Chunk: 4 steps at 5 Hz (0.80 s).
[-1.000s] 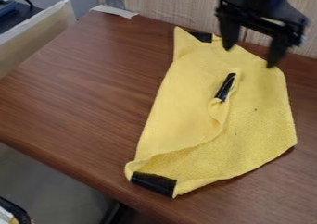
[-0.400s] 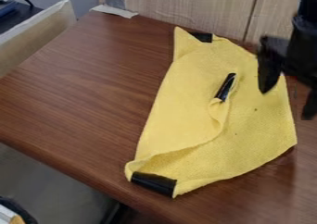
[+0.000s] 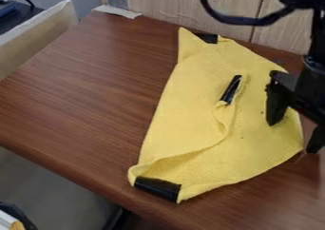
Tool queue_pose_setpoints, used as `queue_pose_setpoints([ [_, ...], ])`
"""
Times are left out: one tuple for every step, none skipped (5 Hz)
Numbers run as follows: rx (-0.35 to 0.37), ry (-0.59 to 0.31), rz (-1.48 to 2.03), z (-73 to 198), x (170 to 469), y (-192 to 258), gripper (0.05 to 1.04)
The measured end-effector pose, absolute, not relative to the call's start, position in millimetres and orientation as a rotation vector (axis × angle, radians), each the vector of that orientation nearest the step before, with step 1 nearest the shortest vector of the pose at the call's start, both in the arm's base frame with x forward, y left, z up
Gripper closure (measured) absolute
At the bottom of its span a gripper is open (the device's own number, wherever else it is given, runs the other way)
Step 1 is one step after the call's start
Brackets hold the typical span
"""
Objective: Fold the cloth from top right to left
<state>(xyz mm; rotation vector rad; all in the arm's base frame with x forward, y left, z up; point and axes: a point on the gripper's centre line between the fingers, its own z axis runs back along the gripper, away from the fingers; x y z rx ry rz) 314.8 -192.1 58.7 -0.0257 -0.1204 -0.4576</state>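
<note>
The yellow, partly folded cloth with black-taped corners point(image 3: 190, 96) lies on the brown wood-grain table point(image 3: 82, 91), reaching from near its wall-side edge to near its front edge. The black two-finger gripper point(image 3: 291, 135), jaws spread apart, hangs over the cloth's right side.

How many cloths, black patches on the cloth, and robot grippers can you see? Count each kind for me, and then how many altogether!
Cloth: 1
Black patches: 3 (top patch, middle patch, bottom patch)
Gripper: 1
Total: 5
</note>
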Motion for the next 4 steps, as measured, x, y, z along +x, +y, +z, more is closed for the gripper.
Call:
queue_pose_setpoints([
  [-0.032, -0.102, -0.490, 57.1, 315.0, -199.9, 0.130],
  [-0.006, -0.111, -0.496, 57.2, 316.6, -197.6, 0.404],
  [0.011, -0.119, -0.495, 57.3, 316.1, -199.1, 0.703],
  [0.025, -0.110, -0.505, 57.2, 314.5, -197.6, 0.918],
])
